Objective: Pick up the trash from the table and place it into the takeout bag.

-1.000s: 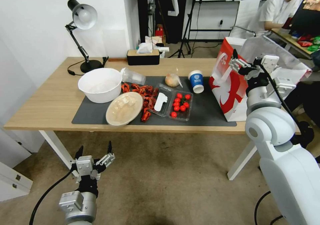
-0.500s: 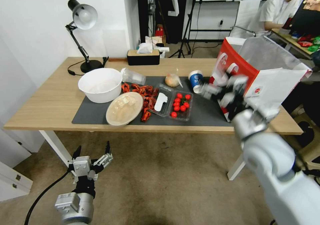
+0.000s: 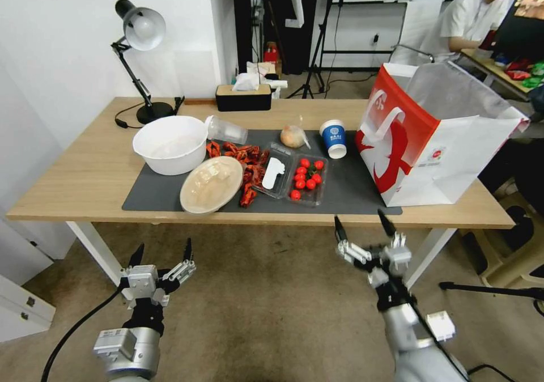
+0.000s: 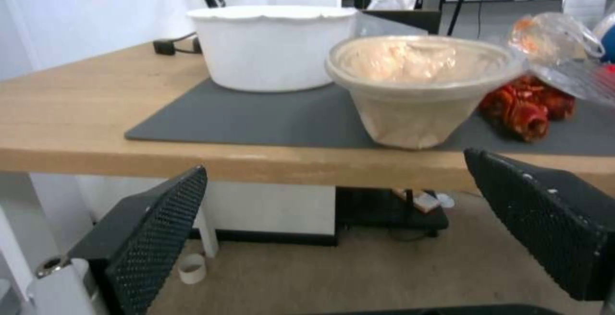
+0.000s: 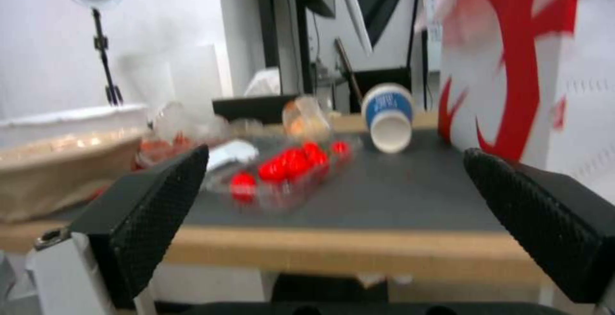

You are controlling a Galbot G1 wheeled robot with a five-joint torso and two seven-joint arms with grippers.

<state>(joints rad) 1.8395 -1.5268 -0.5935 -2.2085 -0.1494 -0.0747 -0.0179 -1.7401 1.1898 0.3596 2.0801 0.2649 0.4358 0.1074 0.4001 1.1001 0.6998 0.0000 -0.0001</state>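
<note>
In front of table's (image 3: 85, 183) front edge: right gripper (image 3: 364, 230), fingers spread, empty; left gripper (image 3: 161, 253) likewise spread. Takeout bag (image 3: 430, 138) upright at right end.

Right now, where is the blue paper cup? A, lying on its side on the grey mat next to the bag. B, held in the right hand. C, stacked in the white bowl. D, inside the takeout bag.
A: the cup lies tipped on the mat beside the bag.
</note>
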